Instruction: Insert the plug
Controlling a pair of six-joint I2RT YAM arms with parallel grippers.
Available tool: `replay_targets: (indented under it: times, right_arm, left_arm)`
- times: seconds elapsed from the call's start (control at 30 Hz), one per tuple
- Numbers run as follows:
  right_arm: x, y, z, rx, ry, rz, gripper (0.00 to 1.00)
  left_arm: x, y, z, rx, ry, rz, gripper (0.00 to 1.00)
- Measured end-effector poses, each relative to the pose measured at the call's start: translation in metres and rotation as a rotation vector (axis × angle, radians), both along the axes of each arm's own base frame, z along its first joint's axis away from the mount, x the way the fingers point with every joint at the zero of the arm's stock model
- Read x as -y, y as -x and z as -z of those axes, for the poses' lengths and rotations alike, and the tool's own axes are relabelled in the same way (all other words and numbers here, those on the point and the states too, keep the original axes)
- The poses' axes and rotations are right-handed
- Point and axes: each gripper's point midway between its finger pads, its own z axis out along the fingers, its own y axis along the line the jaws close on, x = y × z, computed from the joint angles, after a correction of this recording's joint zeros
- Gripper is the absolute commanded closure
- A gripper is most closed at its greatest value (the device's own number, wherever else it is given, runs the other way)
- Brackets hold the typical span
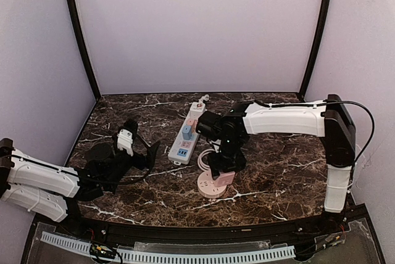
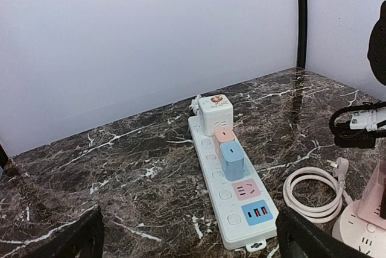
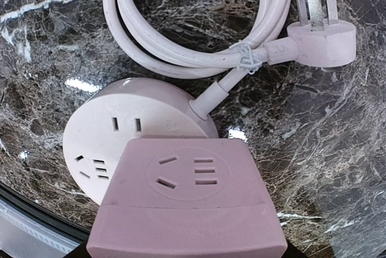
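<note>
At lower left of the top view the left gripper [image 1: 139, 148] hung spread wide and empty above the marble, short of the white power strip [image 1: 187, 133] at centre. Right of it the right gripper [image 1: 223, 166] hung over the round socket base [image 3: 114, 125]. It seemed clamped on the pink adapter block [image 3: 187, 204], though its fingers were hidden in the wrist view. The block looked like light, rigid, smooth plastic that could slip or tilt, so it was best pinched on two opposite flat sides, while the base's corded plug [image 3: 322, 40] lay loose at upper right.
</note>
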Motion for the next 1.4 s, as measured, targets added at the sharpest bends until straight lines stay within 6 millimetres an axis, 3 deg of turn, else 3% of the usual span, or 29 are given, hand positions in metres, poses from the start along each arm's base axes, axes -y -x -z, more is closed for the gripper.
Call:
replay_targets:
  times: [0.83,0.93,1.3,1.33,1.4]
  right_arm:
    - [0.002,0.003,0.013,0.032,0.036,0.018,1.0]
    - [0.0,0.002,0.008,0.041,0.025,0.019,0.78]
    - [-0.001,-0.001,0.003,0.065,0.015,0.022,0.17]
    - [-0.001,-0.004,0.003,0.081,0.019,0.024,0.07]
    - [0.001,-0.009,0.001,0.11,0.028,0.029,0.01]
  left_arm:
    - [-0.002,0.002,-0.001,0.004,0.005,0.0,0.0]
    - [-0.002,0.002,-0.001,0.004,0.005,0.0,0.0]
    - [-0.003,0.002,-0.001,0.004,0.005,0.0,0.0]
    - [-0.003,0.002,-0.001,0.004,0.005,0.0,0.0]
    - [-0.003,0.002,-0.001,0.004,0.005,0.0,0.0]
